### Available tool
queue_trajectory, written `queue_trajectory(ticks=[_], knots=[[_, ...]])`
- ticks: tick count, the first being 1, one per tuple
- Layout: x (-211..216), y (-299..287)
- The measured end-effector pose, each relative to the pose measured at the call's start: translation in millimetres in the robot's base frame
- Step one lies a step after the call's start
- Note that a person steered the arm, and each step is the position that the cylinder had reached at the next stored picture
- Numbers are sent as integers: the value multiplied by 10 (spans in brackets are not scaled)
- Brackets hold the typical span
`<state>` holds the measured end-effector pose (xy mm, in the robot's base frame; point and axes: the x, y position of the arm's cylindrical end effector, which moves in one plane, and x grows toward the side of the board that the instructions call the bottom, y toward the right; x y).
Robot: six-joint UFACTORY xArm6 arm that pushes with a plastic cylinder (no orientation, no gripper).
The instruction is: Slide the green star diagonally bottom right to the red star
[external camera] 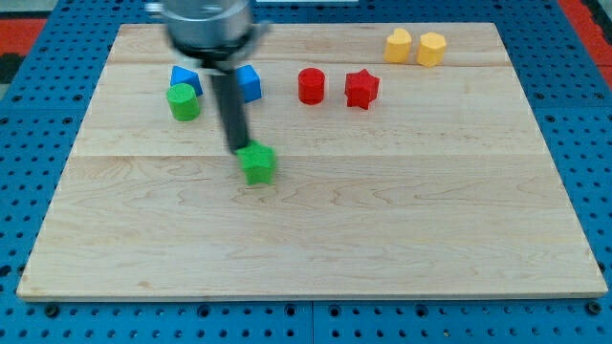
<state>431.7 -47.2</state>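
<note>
The green star [257, 163] lies on the wooden board [316, 239], left of centre. My tip [238, 149] is at the star's upper left edge, touching or nearly touching it. The red star [361, 89] lies toward the view's top, right of centre, well up and to the right of the green star. The rod rises from the tip to the arm body [206, 24] at the view's top.
A red cylinder [311, 85] sits just left of the red star. A green cylinder [184, 101] and two blue blocks [184, 78] [249, 82] lie at the upper left beside the rod. Two yellow blocks [399, 44] [431, 48] lie at the top right.
</note>
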Motion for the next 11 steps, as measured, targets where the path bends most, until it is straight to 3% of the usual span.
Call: queue_trajectory(ticks=[1,4,6,8,9,10,11], knots=[[4,-530],[495,251],[-88,1168],[-124,1605],[-46,1160],[216,23],[79,-1491]])
